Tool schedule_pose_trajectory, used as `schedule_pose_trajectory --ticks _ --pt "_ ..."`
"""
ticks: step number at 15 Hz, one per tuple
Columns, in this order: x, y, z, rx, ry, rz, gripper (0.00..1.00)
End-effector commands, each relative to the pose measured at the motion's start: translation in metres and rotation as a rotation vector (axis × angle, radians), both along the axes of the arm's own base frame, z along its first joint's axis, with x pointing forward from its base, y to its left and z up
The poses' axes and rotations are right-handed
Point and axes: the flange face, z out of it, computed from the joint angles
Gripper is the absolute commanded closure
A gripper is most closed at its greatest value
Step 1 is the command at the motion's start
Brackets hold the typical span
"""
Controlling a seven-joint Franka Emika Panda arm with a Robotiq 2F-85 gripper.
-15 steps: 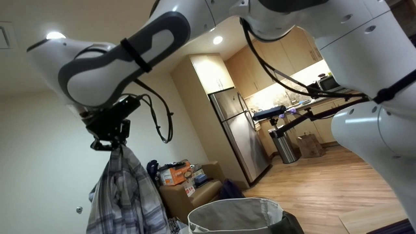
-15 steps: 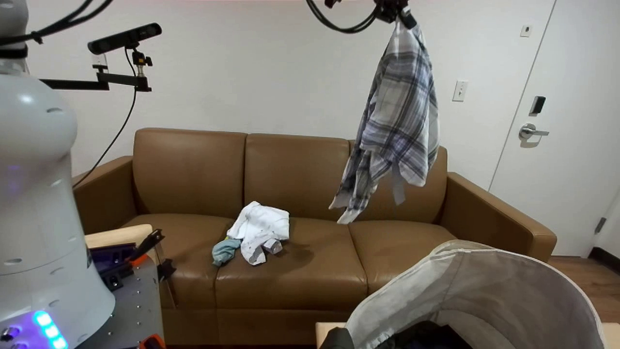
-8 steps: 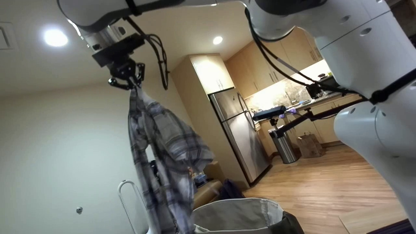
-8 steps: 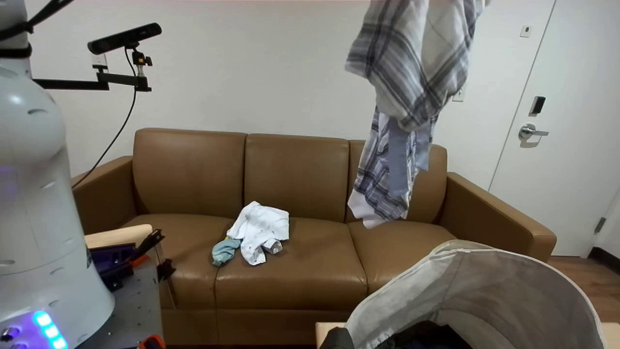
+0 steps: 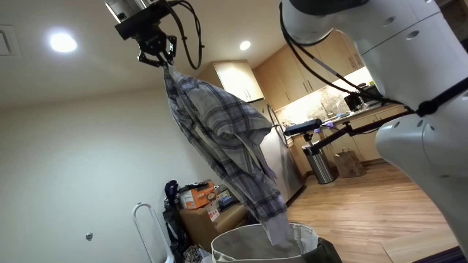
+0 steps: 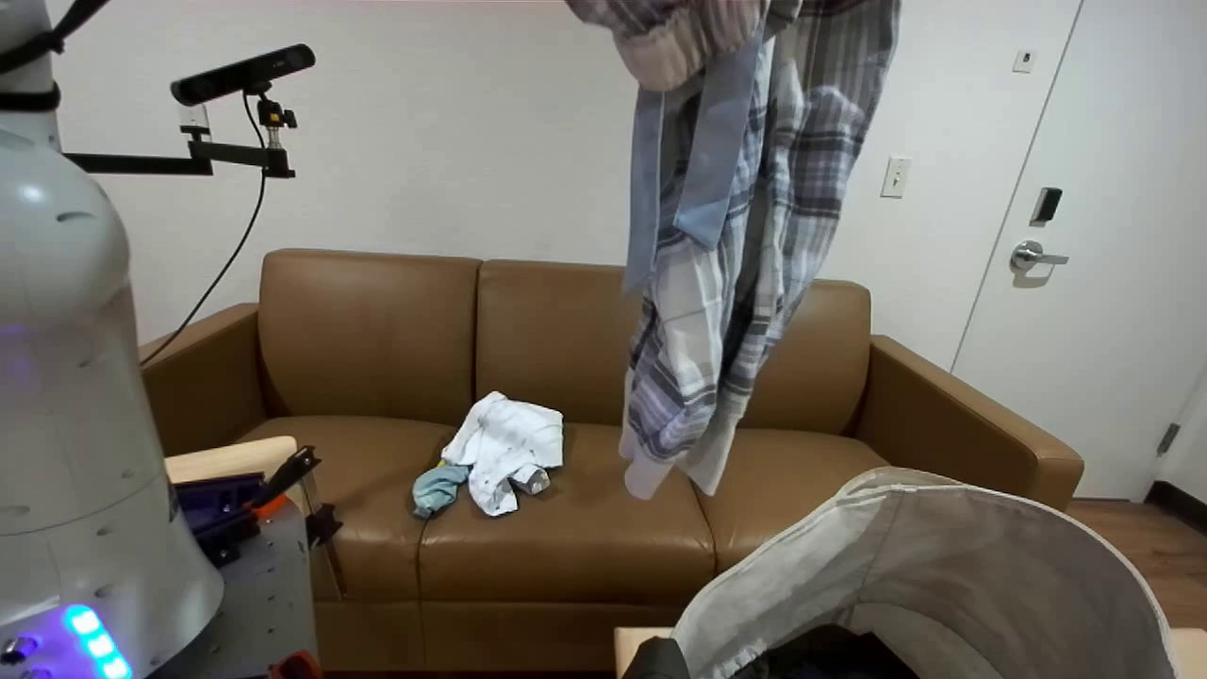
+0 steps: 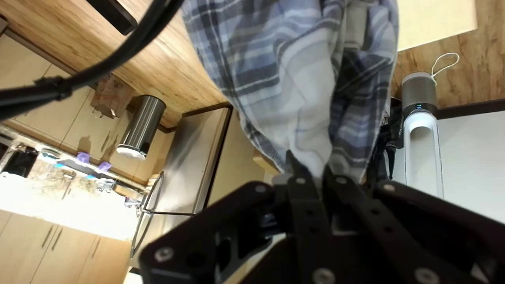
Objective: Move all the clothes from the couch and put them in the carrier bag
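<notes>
Gripper [image 5: 166, 64] pinching plaid shirt [image 5: 228, 120], fingers [image 7: 309, 221] nearly meeting on thin fold; presumably holding high for clearing rim of carrier bag [image 5: 237, 244], sitting at gripper's five o'clock in exterior view.

In an exterior view I have the brown couch [image 6: 368, 330] across the far side. On its middle seat cushion [image 6: 603, 547], towards the left, lies a crumpled white garment [image 6: 504, 438]; a smaller pale blue piece [image 6: 438, 488] touches it on the left, reaching the left cushion [image 6: 372, 490].
</notes>
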Motion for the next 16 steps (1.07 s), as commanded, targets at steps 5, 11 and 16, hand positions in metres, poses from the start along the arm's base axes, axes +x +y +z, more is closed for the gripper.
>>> schedule_pose_trajectory --ticks 5,11,16 --pt "-0.022 -0.059 -0.017 0.064 0.016 -0.112 0.97" --pt "-0.041 -0.098 -0.051 0.101 0.013 -0.175 0.97" --pt "-0.031 -0.098 -0.119 0.132 0.018 -0.174 0.97"
